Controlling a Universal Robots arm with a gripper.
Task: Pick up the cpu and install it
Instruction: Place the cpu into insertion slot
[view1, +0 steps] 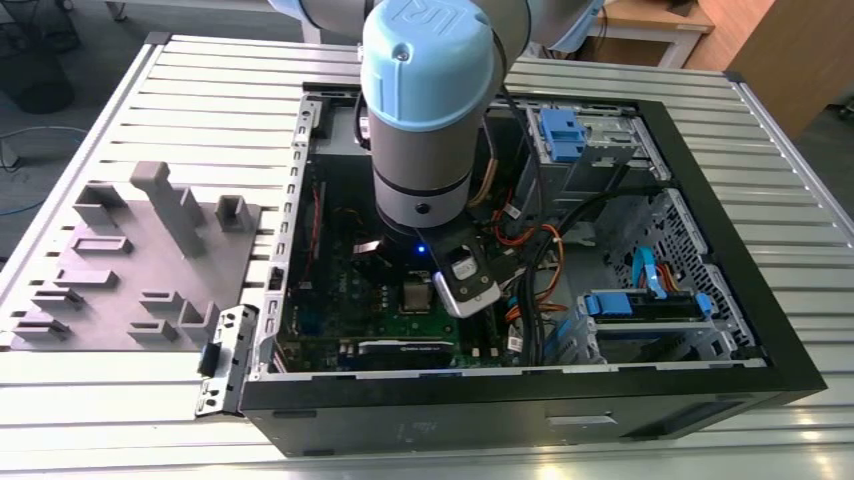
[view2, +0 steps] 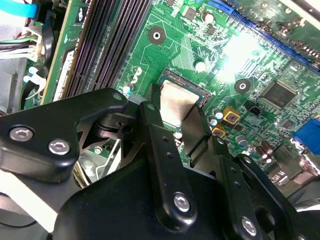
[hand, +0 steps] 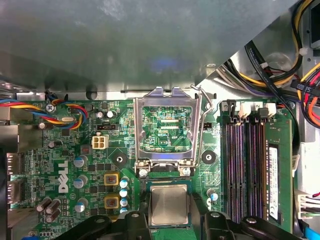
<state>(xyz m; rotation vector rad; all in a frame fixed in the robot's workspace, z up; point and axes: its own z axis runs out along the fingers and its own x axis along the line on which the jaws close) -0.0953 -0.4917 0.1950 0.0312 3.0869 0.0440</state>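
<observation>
The cpu (hand: 169, 199), a small silvery square chip, lies low over the open socket on the green motherboard (hand: 75, 150), inside the black computer case (view1: 534, 400). My gripper (hand: 169, 212) straddles it, with a black finger (hand: 145, 210) against each of two opposite edges. In the second wrist view the same fingers (view2: 153, 117) flank the cpu (view2: 174, 102), and the gripper (view2: 175, 110) is shut on it. In the exterior view the arm's wrist (view1: 420, 215) hangs over the board with the cpu (view1: 418, 296) just beneath it.
The silver socket frame (hand: 167, 95) stands flipped up beside the socket, its lever (hand: 203, 120) raised. Memory slots (hand: 245, 165) and cable bundles (hand: 280, 65) lie close by. Grey metal drive bays (view1: 561, 135) with blue latches stand in the case's right part. A grey moulded tray (view1: 134, 260) rests outside the case.
</observation>
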